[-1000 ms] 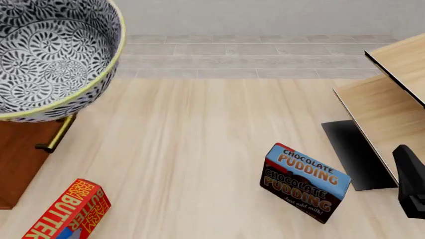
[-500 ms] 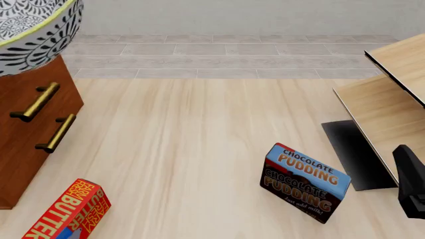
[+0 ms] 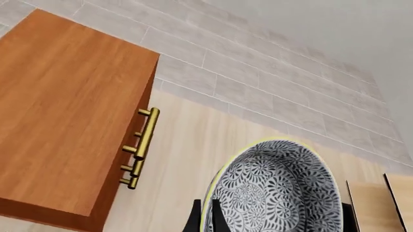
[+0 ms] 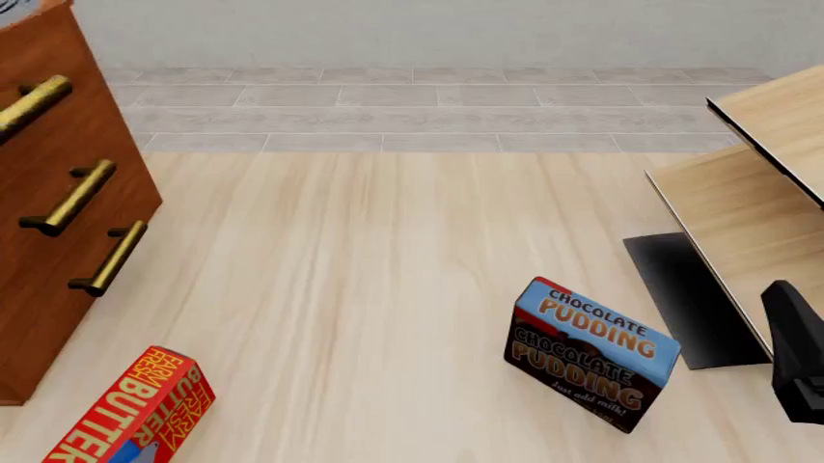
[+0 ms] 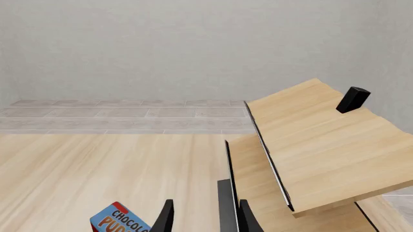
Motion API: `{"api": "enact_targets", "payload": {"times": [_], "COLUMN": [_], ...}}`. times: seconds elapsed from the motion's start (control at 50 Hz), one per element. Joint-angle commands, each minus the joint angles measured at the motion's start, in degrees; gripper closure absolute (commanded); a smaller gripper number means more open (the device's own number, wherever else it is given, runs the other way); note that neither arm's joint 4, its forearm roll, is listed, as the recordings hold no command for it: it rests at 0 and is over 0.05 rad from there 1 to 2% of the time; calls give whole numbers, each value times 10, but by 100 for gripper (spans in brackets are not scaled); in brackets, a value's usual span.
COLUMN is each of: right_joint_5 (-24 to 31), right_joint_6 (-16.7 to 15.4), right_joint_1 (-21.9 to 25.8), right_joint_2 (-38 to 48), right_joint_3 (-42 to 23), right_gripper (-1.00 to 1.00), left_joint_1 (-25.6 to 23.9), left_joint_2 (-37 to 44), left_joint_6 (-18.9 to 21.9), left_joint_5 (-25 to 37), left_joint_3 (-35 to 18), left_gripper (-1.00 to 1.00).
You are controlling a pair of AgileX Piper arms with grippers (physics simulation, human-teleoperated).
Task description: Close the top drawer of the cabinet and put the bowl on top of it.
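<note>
Bowl (image 3: 274,191) has lifted out of the front view; left gripper (image 3: 205,218) holds it by the rim, clamped, high up and right of the cabinet (image 4: 52,222). All 3 drawers look flush, top drawer (image 4: 33,101) probably shut. Right gripper (image 5: 205,216) idles apart near the pudding box (image 4: 590,352).

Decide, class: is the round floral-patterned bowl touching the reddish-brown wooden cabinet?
Apart. The left wrist view shows the bowl held on the left gripper, with pale floor plainly visible between its rim and the cabinet.
</note>
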Motion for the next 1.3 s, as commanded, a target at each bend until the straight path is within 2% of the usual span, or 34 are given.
{"api": "enact_targets", "payload": {"times": [0.02,0.26,0.74,0.96,1.3], "right_joint_5": [-4,-4,-4,-4,-4], "right_joint_6": [0,0,0,0,0], "right_joint_1": [0,0,0,0,0], "right_joint_2": [0,0,0,0,0], "right_joint_3": [4,4,4,4,4], "right_gripper": [-100,-100,-100,-100,-100], "left_joint_1": [35,68,137,177,225], "left_joint_2": [24,39,41,40,39], "left_joint_6": [-8,-26,-73,-71,-84], "left_joint_5": [5,4,-17,-32,-29], "left_joint_3": [-48,-66,-45,-25,-30], "left_gripper": [100,100,100,100,100]}}
